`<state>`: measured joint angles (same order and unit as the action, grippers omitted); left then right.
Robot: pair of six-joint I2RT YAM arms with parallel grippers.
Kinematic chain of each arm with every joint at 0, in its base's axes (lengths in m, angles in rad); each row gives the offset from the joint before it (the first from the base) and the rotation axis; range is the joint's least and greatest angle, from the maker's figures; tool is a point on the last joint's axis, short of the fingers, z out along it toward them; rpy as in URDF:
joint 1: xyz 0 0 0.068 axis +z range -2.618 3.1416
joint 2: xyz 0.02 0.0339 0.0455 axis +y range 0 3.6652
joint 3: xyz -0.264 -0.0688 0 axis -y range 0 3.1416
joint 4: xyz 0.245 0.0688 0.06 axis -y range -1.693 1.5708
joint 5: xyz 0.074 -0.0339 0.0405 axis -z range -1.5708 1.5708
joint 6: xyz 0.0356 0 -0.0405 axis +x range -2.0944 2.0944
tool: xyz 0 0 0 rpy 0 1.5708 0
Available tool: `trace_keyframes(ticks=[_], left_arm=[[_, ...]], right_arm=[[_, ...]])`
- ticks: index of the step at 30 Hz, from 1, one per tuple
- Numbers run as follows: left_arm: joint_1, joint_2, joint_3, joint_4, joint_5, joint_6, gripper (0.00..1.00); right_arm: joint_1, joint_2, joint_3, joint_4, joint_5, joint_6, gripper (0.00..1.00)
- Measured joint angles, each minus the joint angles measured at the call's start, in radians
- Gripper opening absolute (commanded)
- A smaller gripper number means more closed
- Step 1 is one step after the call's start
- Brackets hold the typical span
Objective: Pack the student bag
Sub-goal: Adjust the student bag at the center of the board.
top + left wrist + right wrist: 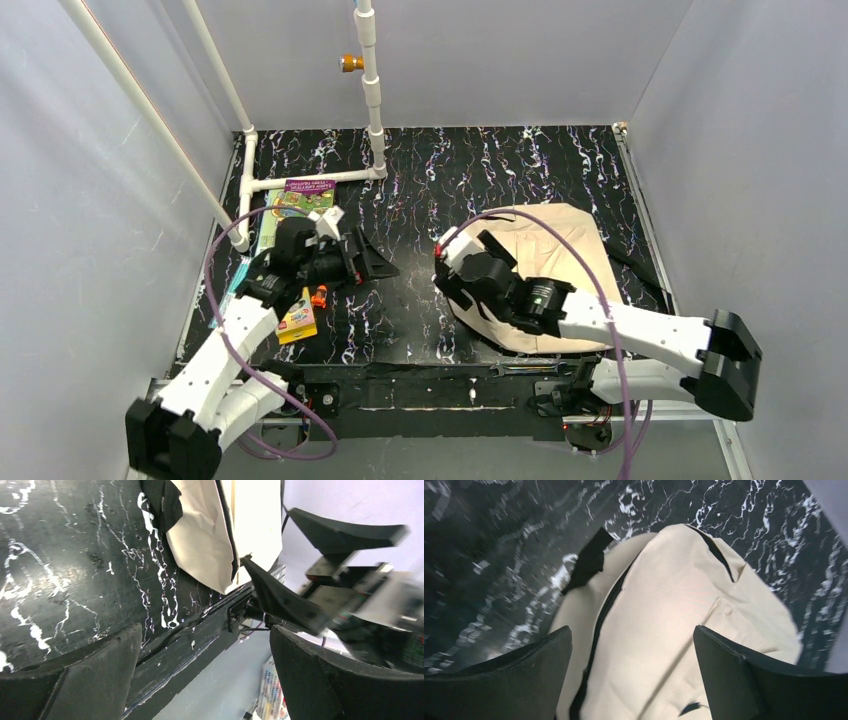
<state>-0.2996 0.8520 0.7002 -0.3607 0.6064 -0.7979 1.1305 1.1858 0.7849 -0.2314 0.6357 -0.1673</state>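
Note:
The student bag (565, 240) is a beige backpack lying flat on the right of the black marbled table. My right gripper (462, 268) hovers open over its left edge. In the right wrist view the bag (674, 600) fills the space between the open fingers (631, 675), with its black zip (599, 625) and a black top loop (589, 560) in sight. My left gripper (378, 262) is open and empty, left of the bag and pointing towards it. The left wrist view shows its spread gripper (205, 670), the bag (210, 540) and the right gripper's fingers (285, 600).
A green and purple book (300, 195) lies at the far left beside a white pipe frame (310, 180). A small yellow book (297, 322) and an orange item (319, 297) lie near the left arm. The bag's black strap (640, 275) trails right.

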Motion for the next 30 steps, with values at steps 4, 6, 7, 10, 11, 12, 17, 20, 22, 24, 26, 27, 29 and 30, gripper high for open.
trace_keyframes(ticks=[4, 6, 7, 10, 11, 12, 17, 20, 22, 24, 26, 27, 29, 30], left_arm=[[-0.145, 0.159, 0.061, 0.063, -0.058, -0.012, 0.99], [-0.217, 0.272, 0.127, 0.093, -0.082, -0.01, 0.99], [-0.246, 0.333, 0.168, 0.107, -0.092, -0.007, 0.99], [-0.304, 0.525, 0.302, 0.137, -0.103, -0.001, 0.99], [-0.316, 0.594, 0.349, 0.148, -0.105, 0.002, 0.99], [-0.328, 0.659, 0.392, 0.154, -0.109, 0.005, 0.99], [-0.394, 0.968, 0.604, 0.135, -0.127, 0.041, 0.71], [-0.423, 1.094, 0.706, 0.029, -0.208, 0.131, 0.0], [-0.423, 1.098, 0.684, 0.024, -0.232, 0.157, 0.0], [-0.423, 1.046, 0.586, 0.096, -0.27, 0.15, 0.0], [-0.428, 0.954, 0.45, 0.176, -0.296, 0.119, 0.0], [-0.432, 0.883, 0.364, 0.201, -0.315, 0.1, 0.0], [-0.436, 0.789, 0.256, 0.255, -0.333, 0.058, 0.0], [-0.436, 0.754, 0.212, 0.291, -0.343, 0.032, 0.0]], right_arm=[[0.0, -0.126, 0.014, -0.049, -0.008, 0.204, 0.98], [0.002, -0.2, 0.01, -0.068, 0.045, 0.307, 0.98], [0.002, -0.234, 0.008, -0.082, 0.087, 0.36, 0.92], [-0.035, -0.32, 0.002, -0.142, 0.225, 0.541, 0.87], [-0.074, -0.33, 0.002, -0.16, 0.242, 0.584, 0.87], [-0.101, -0.332, 0.002, -0.183, 0.254, 0.632, 0.87], [-0.684, -0.189, -0.019, -0.267, 0.024, 0.748, 0.88], [-0.845, -0.097, -0.113, -0.26, -0.172, 0.768, 0.83], [-0.854, 0.002, -0.155, -0.163, -0.267, 0.773, 0.7], [-0.855, 0.095, -0.153, -0.114, -0.293, 0.756, 0.63], [-0.851, 0.201, -0.08, -0.091, -0.312, 0.733, 0.61], [-0.845, 0.251, -0.036, -0.042, -0.346, 0.731, 0.61], [-0.818, 0.364, 0.059, 0.027, -0.385, 0.721, 0.6], [-0.799, 0.422, 0.114, 0.052, -0.397, 0.71, 0.6]])
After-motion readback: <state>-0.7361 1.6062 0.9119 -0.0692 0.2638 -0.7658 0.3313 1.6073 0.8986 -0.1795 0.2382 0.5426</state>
